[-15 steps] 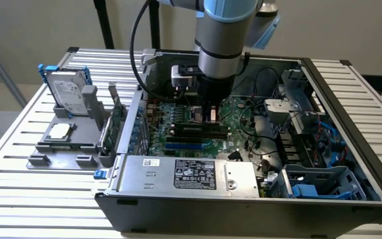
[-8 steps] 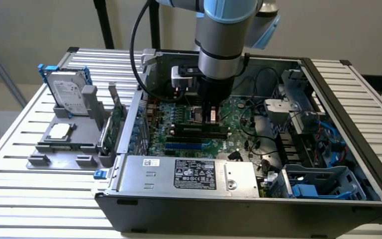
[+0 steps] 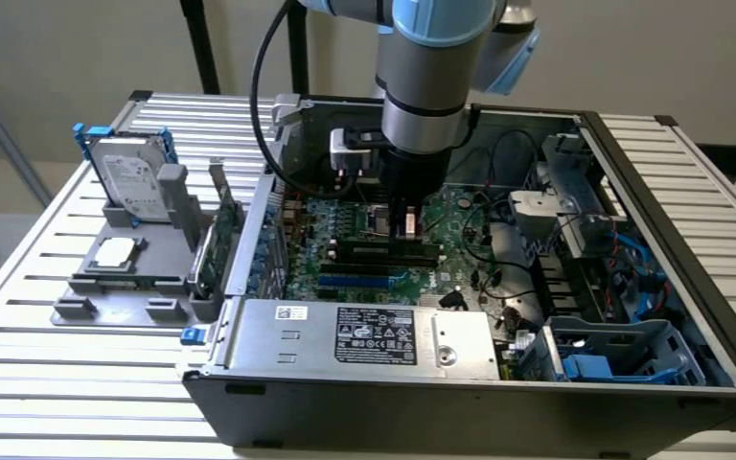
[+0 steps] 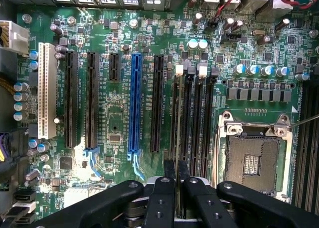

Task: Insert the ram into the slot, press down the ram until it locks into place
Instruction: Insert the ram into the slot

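Observation:
My gripper reaches down into the open computer case, over the motherboard. In the wrist view its two black fingers stand close together, shut on the ram, which shows edge-on as a thin strip running away from the fingers. The ram lies along the slot, the black memory socket nearest the PCI connectors in a row of several parallel ones. White end latches show at the sockets' far end. How deep the ram sits in the slot is hidden.
A blue connector and black card slots lie beside the memory sockets, with the open CPU socket on the other side. The power supply and a drive cage border the case. A grey fixture holds a hard drive and a green card.

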Motion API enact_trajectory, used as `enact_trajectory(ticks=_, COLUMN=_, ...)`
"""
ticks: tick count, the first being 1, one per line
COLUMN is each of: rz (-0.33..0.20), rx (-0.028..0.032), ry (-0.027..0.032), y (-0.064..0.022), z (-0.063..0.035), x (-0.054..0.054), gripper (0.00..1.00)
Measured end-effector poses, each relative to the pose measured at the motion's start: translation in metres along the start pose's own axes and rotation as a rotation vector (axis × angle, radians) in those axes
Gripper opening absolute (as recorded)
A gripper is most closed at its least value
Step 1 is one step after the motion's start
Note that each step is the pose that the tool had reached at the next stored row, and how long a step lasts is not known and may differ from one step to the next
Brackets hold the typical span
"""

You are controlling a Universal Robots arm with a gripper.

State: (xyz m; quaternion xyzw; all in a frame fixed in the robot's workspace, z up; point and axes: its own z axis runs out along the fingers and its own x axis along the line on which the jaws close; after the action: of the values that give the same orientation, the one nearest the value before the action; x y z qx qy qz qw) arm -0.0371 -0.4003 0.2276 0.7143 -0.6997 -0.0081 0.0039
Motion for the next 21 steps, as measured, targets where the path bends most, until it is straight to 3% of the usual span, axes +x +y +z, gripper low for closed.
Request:
enact_trajectory(ticks=15, rz=0.000, rx=-0.0002, ry=0.0061, y=0.0003, z=0.0031, x=0.0001, gripper=0.13)
enact_trajectory(ticks=17, rz=0.000, rx=-0.0002, ry=0.0061, y=0.0003, z=0.0032, x=0.0001, gripper=0.15)
enact_trajectory(ticks=18, rz=0.000, rx=-0.0002, ry=0.0060, y=0.0003, z=0.0031, x=0.0000, gripper=0.21)
enact_trajectory(ticks=21, rz=0.000, rx=-0.0007, ry=0.0058, y=0.0005, z=-0.0025, x=0.0000, gripper=0.21)
